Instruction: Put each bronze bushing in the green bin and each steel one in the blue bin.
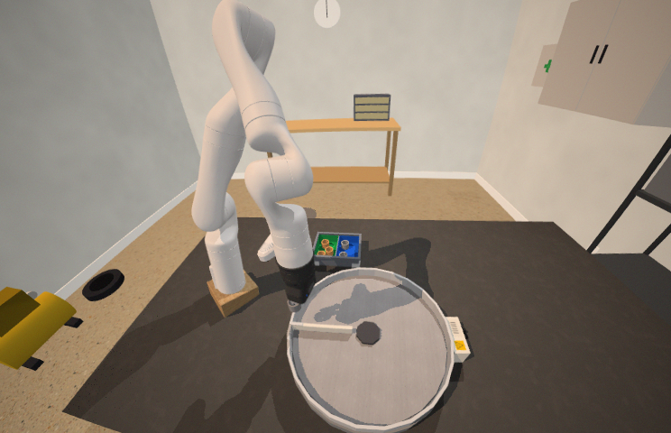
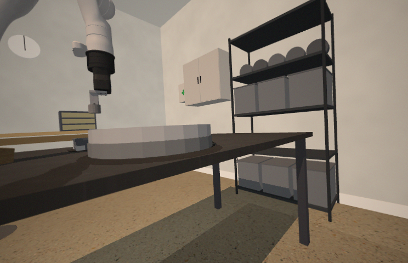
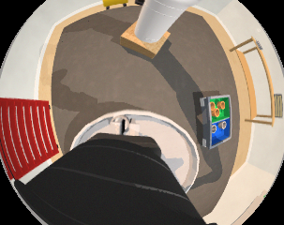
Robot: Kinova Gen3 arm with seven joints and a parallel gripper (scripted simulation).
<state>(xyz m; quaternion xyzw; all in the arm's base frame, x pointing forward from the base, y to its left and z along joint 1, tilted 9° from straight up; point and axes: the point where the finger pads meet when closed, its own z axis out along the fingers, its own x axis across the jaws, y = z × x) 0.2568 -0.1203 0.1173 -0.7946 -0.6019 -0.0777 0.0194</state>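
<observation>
My gripper (image 1: 294,305) hangs above the far left rim of the round white turntable (image 1: 369,346). It is shut on a grey steel bushing (image 2: 94,108), held well above the rim in the exterior view. The turntable's grey disc shows no loose bushings; a white wiper bar (image 1: 323,329) and a dark hub (image 1: 368,333) lie on it. Behind the turntable stands the bin box: the green bin (image 1: 326,244) holds bronze bushings, the blue bin (image 1: 349,245) holds steel ones. In the wrist view the bins (image 3: 218,122) lie to the right; the fingers are hidden by the black wrist body.
The arm's base stands on a wooden block (image 1: 233,296) left of the turntable. A white labelled box (image 1: 457,339) sits at the turntable's right side. A black shelf rack (image 2: 283,118) stands beyond the table's edge.
</observation>
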